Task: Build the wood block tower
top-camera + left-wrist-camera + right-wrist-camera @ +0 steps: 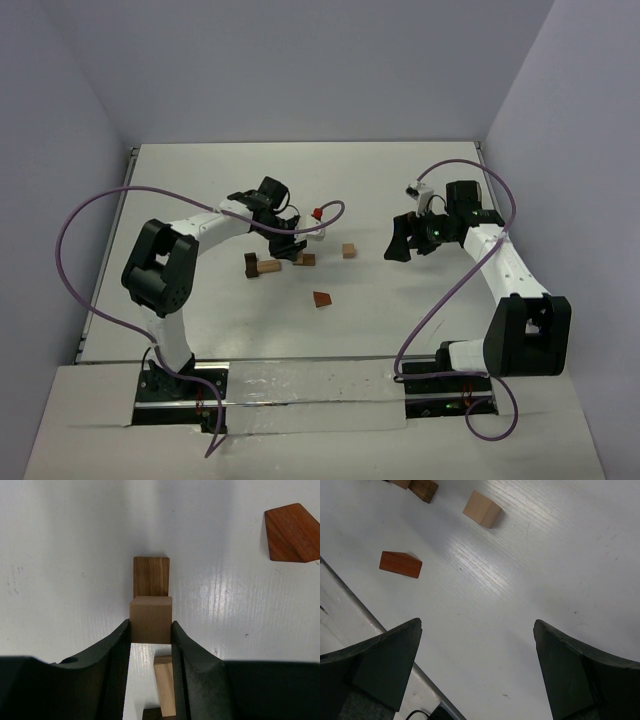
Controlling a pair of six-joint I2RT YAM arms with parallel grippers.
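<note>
Left hand (150, 630) shut tight on a tan block (150, 617). A pale block (165, 685) shows between its fingers, nearer the palm, and a dark block (151, 575) sits just beyond. The wedge (292, 532) lies apart on the surface (60, 555), unstacked. Right hand (476, 625) is wide open and empty, with a cube (481, 509) ahead.

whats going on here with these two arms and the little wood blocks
The left hand is shut on a light tan block, holding it right by a darker brown block; another tan piece lies close by. The right hand is open and holds nothing, hanging over the table. A reddish-brown wedge and a tan cube lie loose. No tower shows yet.
</note>
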